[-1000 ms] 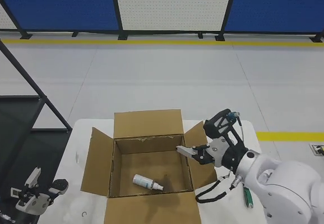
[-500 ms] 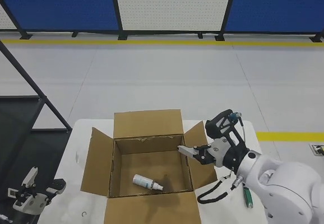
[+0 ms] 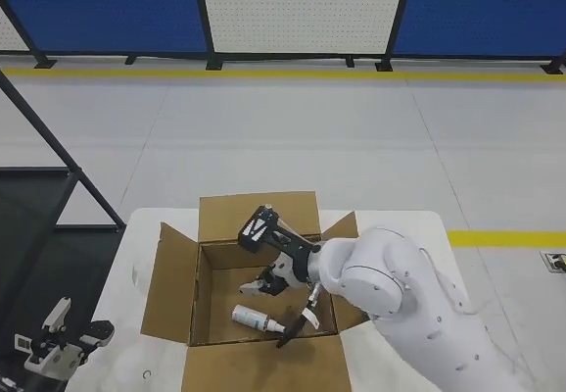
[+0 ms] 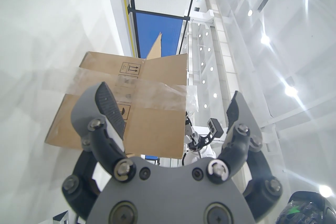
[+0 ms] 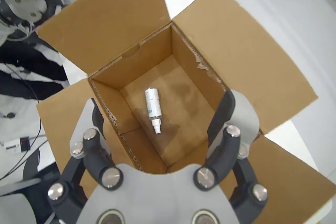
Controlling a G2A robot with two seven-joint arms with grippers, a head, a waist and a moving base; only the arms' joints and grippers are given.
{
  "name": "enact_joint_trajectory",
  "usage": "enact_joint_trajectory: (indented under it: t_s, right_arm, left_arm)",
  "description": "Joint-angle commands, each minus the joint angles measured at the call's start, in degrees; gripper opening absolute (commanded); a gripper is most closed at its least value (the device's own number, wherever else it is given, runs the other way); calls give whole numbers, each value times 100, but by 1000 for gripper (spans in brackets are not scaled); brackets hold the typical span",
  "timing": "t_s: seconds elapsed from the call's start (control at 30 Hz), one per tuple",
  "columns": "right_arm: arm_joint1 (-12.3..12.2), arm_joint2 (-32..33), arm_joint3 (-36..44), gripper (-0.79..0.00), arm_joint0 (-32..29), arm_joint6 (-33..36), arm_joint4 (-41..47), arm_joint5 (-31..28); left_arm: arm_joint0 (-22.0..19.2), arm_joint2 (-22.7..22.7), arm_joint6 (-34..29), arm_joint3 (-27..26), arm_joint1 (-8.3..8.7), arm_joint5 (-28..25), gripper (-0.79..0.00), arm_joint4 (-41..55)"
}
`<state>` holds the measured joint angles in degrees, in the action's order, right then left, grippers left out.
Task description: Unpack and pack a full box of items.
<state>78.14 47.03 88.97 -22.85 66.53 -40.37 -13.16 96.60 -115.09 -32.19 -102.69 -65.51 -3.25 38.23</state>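
— What's around you?

— A pale grey floor with blue and white panels behind, and a white table (image 3: 134, 237) in front of you.

— Where's the item?

— A small white spray bottle (image 5: 152, 105) lies on its side on the floor of the open brown cardboard box (image 5: 236, 51). It is the one thing I see inside, and the box's flaps are folded outward.

— My right arm?

— It stretches across the box's opening. Your right gripper (image 5: 160, 107) hangs above the bottle, facing down, with its fingers spread wide, empty and clear of the bottle.

— And the left?

— Your left gripper (image 4: 170, 99) sits low off the table's edge, well apart from the box. It faces the box's taped outer wall, with its fingers parted and holding nothing.
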Motion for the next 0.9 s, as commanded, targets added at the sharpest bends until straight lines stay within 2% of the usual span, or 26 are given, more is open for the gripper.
enact_joint_trajectory:
  t_s: [0.0, 0.23, 0.6, 0.67, 0.73, 0.87]
  right_arm:
    - [172, -438, -768, 0, 410, -49, 306, -29]
    - [733, -1430, -2462, 0, 921, -747, 756, -66]
    - [733, -1430, -2462, 0, 921, -747, 756, -66]
    - [737, -1486, -2504, 0, 914, -750, 477, 243]
    - [797, -1651, -2403, 0, 894, -661, 318, 329]
    - [1044, -2074, -2802, 0, 1084, -302, 168, 357]
  left_arm:
    - [20, -23, -10, 19, -3, -18, 0, 34]
    - [71, -3, -56, -64, -13, 2, 0, 69]
    - [88, 38, -69, -129, -14, 26, 0, -5]
    - [88, 38, -69, -129, -14, 26, 0, -5]
    - [96, 68, -43, -183, -16, -16, 0, -100]
    - [138, 84, -18, -206, -26, -84, 0, -117]
